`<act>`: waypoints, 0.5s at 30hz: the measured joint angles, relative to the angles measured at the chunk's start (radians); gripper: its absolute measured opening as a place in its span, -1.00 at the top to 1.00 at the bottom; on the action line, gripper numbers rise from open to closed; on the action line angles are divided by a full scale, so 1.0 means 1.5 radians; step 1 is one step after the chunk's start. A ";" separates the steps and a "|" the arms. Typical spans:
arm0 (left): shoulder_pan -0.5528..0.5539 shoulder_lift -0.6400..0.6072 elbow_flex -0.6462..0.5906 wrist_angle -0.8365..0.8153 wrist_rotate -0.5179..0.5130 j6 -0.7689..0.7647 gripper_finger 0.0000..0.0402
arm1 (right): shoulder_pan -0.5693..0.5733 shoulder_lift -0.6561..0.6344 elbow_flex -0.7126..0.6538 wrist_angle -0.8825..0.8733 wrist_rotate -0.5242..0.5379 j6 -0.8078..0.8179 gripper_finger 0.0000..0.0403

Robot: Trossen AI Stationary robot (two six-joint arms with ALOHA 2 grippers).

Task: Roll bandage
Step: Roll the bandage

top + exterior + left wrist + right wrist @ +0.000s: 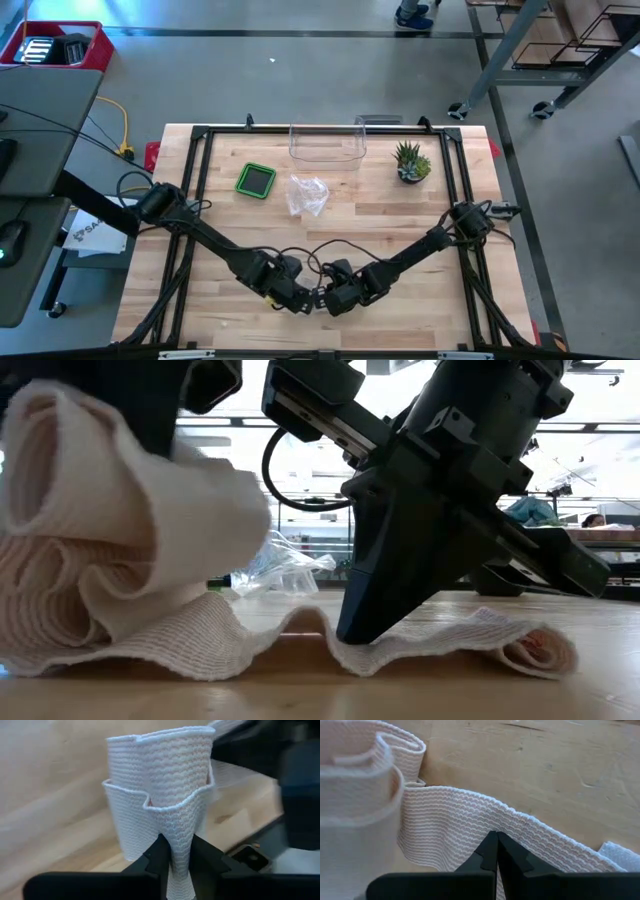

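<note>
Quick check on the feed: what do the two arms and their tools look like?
Both arms, left arm and right arm, are dark with jointed segments, and loose black cables loop between them. Left tool and right tool each end in two black, wedge-shaped fingers. Small markings are visible.

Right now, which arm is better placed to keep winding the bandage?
Probably the left: its gripper pinches the loose roll of the bandage, while the right gripper, shut, presses the flat tail to the table.

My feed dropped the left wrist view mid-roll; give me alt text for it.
The left end effector pinches a loosely rolled, ribbed white bandage between its two dark fingers, the loops standing up over the wooden table. The other arm shows as a dark blur at one side.
</note>
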 joint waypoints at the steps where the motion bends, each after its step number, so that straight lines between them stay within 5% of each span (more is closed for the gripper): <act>1: 0.000 0.000 0.000 0.014 -0.001 0.000 0.69 | 0.000 0.000 0.000 0.000 0.001 0.000 1.00; 8: 0.004 -0.001 0.001 0.124 -0.031 0.051 0.47 | 0.000 0.000 0.000 0.000 0.002 0.000 1.00; 15: 0.006 -0.004 0.000 0.011 -0.019 0.068 0.43 | 0.000 0.000 0.000 0.001 0.002 0.000 1.00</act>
